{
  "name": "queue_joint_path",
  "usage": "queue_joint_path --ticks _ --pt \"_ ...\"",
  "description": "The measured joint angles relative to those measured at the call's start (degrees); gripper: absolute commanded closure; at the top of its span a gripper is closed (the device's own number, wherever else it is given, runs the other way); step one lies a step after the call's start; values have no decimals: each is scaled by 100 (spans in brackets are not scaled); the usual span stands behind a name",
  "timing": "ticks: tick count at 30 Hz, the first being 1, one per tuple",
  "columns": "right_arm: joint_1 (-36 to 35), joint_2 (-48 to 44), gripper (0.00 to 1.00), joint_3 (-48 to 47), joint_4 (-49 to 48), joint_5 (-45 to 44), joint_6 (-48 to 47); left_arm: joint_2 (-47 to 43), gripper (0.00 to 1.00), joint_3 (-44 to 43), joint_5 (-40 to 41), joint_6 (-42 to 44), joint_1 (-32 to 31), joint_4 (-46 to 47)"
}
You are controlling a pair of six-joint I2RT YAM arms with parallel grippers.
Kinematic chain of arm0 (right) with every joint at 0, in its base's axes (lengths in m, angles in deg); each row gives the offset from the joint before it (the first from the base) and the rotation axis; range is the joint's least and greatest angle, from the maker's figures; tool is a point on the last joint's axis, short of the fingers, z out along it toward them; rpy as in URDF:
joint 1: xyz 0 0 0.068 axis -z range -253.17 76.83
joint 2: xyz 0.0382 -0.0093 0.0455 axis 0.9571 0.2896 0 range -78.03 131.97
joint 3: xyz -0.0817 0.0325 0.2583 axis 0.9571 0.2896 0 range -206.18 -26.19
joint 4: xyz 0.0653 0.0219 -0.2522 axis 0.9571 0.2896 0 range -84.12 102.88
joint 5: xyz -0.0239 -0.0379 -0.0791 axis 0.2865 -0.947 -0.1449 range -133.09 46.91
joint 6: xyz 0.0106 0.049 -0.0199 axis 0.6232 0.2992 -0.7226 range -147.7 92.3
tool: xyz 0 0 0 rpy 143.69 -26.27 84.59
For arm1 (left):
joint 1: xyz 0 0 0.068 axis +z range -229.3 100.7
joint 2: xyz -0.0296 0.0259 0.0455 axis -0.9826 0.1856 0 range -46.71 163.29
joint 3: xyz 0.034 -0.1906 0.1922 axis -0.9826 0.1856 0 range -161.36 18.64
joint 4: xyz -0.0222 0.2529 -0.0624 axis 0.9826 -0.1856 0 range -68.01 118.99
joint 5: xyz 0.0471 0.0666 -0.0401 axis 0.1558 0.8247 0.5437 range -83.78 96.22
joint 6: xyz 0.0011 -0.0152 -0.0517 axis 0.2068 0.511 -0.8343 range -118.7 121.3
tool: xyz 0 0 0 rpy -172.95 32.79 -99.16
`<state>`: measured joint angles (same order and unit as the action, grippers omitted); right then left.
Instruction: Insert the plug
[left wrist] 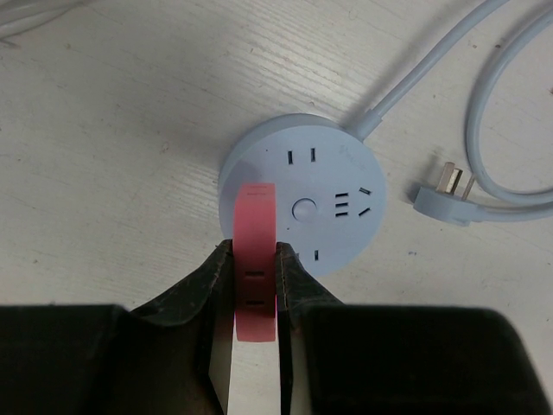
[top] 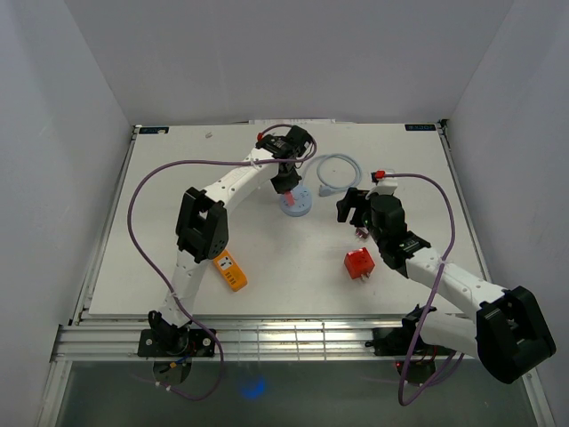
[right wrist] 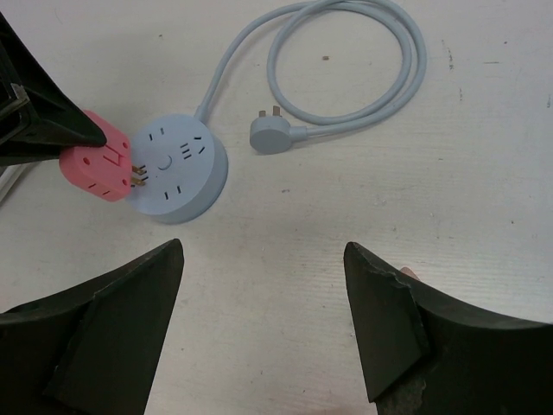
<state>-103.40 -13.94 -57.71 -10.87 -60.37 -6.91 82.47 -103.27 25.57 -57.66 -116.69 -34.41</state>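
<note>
My left claw (left wrist: pixel 256 254) is clamping the pink plug (left wrist: pixel 256 216) between its two fingers, squeezing it by its flat sides. The plug is hanging over the edge of the round blue socket (left wrist: pixel 320 190), which is sitting on the table (top: pixel 178 178) toward the far middle. In the right wrist view the plug's metal prongs are meeting the socket's top face beside its rim; I cannot tell whether they are sitting in any slots.

The socket's own pale cord (left wrist: pixel 510 104) is looping away to the far right, and its three-pin end (left wrist: pixel 445 194) is lying flat on the table just beside the socket, apart from it.

My right claw (right wrist: pixel 263 251) is hovering with its fingers spread wide and nothing between them, to the near right of the socket and well apart from it. A red block (top: pixel 359 263) is lying nearer than that claw, and an orange power strip (top: pixel 232 270) is lying by my left arm at the near left.
</note>
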Motion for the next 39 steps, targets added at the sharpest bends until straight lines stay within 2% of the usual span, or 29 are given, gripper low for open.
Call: queue_joint_path --ticks 39 --pt "72 2 20 46 7 164 26 55 100 -190 254 109 -24 -55"
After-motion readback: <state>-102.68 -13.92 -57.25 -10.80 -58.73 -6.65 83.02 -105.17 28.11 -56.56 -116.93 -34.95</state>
